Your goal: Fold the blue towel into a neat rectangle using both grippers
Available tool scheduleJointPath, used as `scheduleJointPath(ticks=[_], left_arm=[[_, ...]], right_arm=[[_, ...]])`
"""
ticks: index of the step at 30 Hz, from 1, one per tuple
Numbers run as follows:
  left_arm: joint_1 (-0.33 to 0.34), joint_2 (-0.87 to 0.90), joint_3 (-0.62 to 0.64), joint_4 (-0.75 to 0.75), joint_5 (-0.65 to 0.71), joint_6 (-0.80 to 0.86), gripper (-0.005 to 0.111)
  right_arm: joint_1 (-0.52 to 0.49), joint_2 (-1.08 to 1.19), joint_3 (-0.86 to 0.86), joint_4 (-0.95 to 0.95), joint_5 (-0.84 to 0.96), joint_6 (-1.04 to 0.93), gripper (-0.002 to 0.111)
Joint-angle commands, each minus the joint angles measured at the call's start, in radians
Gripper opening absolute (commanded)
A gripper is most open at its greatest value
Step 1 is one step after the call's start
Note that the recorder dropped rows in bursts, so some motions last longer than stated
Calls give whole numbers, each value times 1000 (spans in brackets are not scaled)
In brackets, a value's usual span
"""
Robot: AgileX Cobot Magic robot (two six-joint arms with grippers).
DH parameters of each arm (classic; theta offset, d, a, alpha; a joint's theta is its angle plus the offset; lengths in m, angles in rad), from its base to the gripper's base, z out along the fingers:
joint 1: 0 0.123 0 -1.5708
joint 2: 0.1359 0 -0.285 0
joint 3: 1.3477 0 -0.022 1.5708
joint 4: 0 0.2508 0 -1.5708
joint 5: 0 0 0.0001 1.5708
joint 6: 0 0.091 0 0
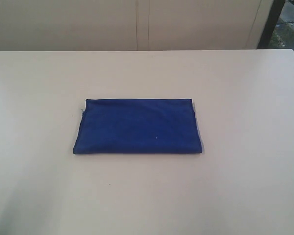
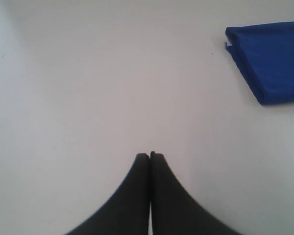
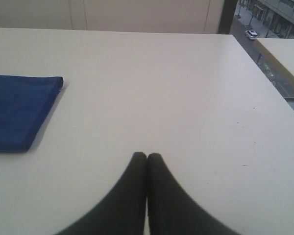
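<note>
The blue towel (image 1: 138,127) lies flat at the middle of the white table (image 1: 245,98), folded into a layered rectangle with a loose thread at its far left corner. Neither arm shows in the exterior view. In the left wrist view my left gripper (image 2: 150,155) is shut with nothing between its black fingers, over bare table well away from the blue towel (image 2: 272,61). My right gripper (image 3: 147,156) is likewise shut and empty, apart from the blue towel (image 3: 17,110), whose corner shows at that view's edge.
The table's far edge meets a pale wall (image 1: 137,24). To the right a dark post (image 1: 272,22) and a window stand past the table edge. A second pale tabletop (image 3: 284,54) shows beyond the right edge in the right wrist view.
</note>
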Motion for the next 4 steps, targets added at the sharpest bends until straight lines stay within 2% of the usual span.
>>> scheduleJointPath(ticks=[1,4], left_arm=[[1,-5,5,-11,-3,5,0],[1,-5,5,-11,-3,5,0]], right_arm=[[-4,-4,5,-2,-16,-5,0],[-4,-4,5,-2,-16,-5,0]])
